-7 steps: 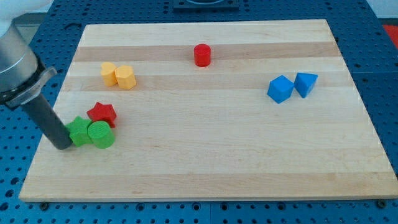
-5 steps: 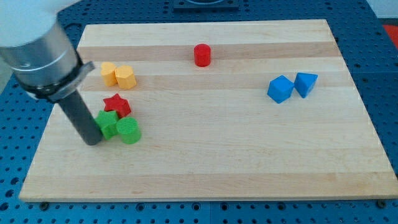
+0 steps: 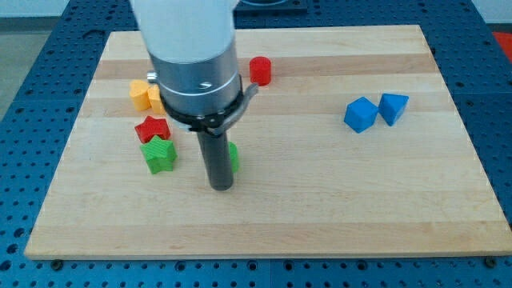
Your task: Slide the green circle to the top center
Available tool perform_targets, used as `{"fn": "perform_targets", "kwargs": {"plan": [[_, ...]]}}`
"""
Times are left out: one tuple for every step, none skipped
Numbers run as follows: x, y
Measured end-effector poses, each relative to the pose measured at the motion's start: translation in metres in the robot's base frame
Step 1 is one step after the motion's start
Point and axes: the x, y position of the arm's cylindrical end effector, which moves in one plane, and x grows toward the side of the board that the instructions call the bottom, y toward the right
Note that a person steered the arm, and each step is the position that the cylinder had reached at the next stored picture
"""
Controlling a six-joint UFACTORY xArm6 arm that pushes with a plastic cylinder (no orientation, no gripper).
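Camera view, board (image 3: 336, 200): a pale wooden top carrying 8 small blocks.
My tip (image 3: 222, 187): a plain rod with nothing to spread or pinch; its end rests on the board, touching the green circle's lower left side.
Green circle (image 3: 234, 156): mostly hidden behind the rod, only a green sliver showing on the rod's right.
Green star (image 3: 158, 154): left of the green circle, well clear of the rod.
Red star (image 3: 152, 128): left of the green circle and a little above it, touching the green star.
Yellow blocks (image 3: 141, 94): up and left of the green circle, partly hidden by the arm; shapes unclear.
Red cylinder (image 3: 260, 70): above the green circle, near top center.
2 blue blocks (image 3: 361, 114): far right of the green circle.
Doing the step well: I judge the tip should settle directly below the green circle, push straight up, and steer slightly aside of the red cylinder.
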Motion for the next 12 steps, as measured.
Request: {"fn": "perform_targets", "kwargs": {"plan": [[-0.018, 0.0], [-0.04, 0.005], [-0.065, 0.005], [-0.092, 0.005], [-0.12, 0.005], [-0.149, 0.005], [-0.155, 0.005], [-0.153, 0.005], [-0.145, 0.005], [-0.139, 0.005], [-0.128, 0.004], [-0.128, -0.014]]}}
